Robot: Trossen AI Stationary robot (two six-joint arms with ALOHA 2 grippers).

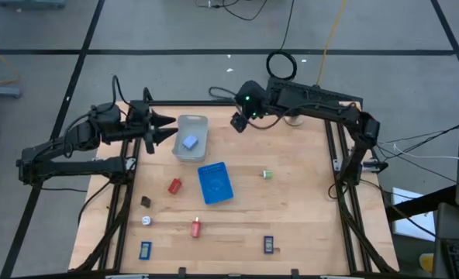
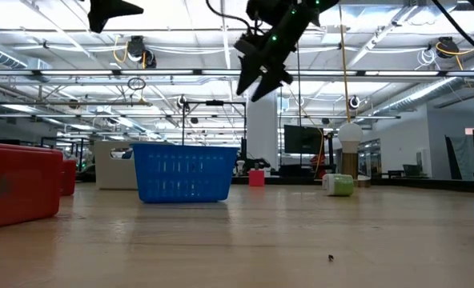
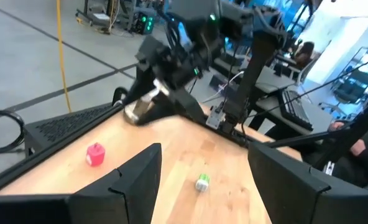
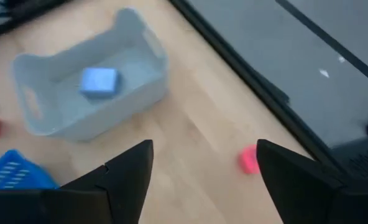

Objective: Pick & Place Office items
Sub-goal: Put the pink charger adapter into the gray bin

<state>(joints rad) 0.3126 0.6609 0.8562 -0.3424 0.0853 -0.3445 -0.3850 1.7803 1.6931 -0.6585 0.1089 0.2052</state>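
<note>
The office items are small pieces spread over the wooden table. A pale blue block (image 1: 189,142) lies inside the grey tray (image 1: 201,122). Out on the table lie a red piece (image 1: 174,185), a green one (image 1: 267,174), a brown one (image 1: 146,201), a white one (image 1: 146,220), a second red one (image 1: 196,228) and two dark blue ones (image 1: 145,249) (image 1: 268,245). My right gripper (image 1: 239,120) hangs open above the table's far edge, right of the tray, over a small red piece (image 4: 249,158). My left gripper (image 1: 166,128) stands open in the air beside the tray's left side. Neither gripper holds anything.
A blue slotted basket (image 1: 215,183) stands near the table's middle, just in front of the tray. A white knob on a round base (image 2: 349,136) stands at the far right, behind my right arm. Bare tabletop lies between the green piece and the right edge.
</note>
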